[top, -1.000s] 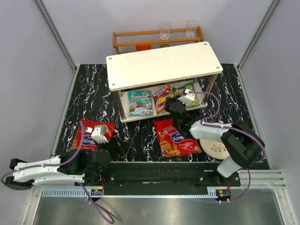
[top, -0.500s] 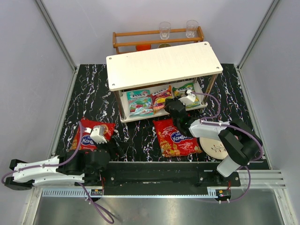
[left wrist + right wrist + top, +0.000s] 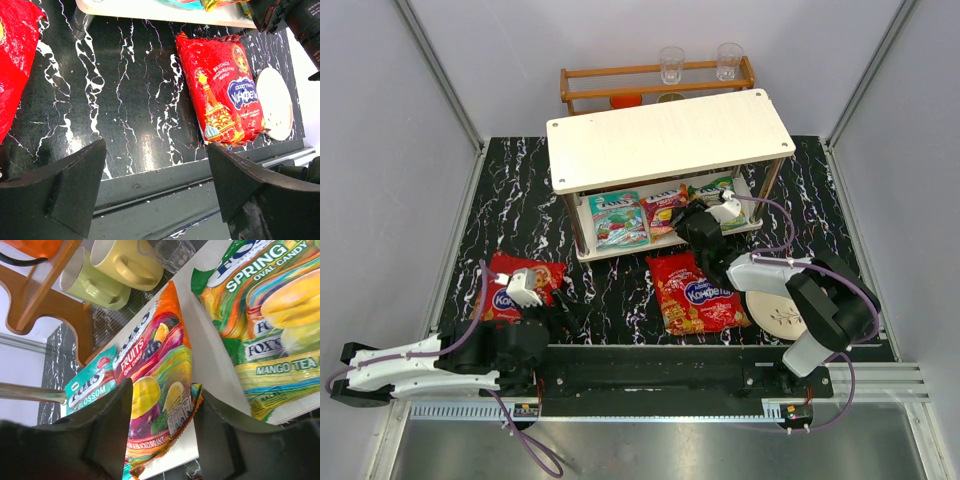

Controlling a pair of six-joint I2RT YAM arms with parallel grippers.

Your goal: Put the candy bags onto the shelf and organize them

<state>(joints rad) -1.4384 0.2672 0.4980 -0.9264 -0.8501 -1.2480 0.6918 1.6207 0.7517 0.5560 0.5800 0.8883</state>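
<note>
The right gripper [image 3: 162,388] is under the shelf's [image 3: 670,135] top board, its fingers astride the red-orange bag [image 3: 150,360], which lies on the lower tier between the teal bag [image 3: 617,218] and the green-yellow bag [image 3: 265,330]. I cannot tell whether they pinch it. The left gripper [image 3: 156,147], jaws wide apart, hangs in front of the shelf, where both large red bags [image 3: 222,95] lie.

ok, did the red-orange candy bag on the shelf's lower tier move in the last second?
Yes. The red-orange bag settled down flatter on the lower tier and now lies straighter beside the teal bag.
</note>
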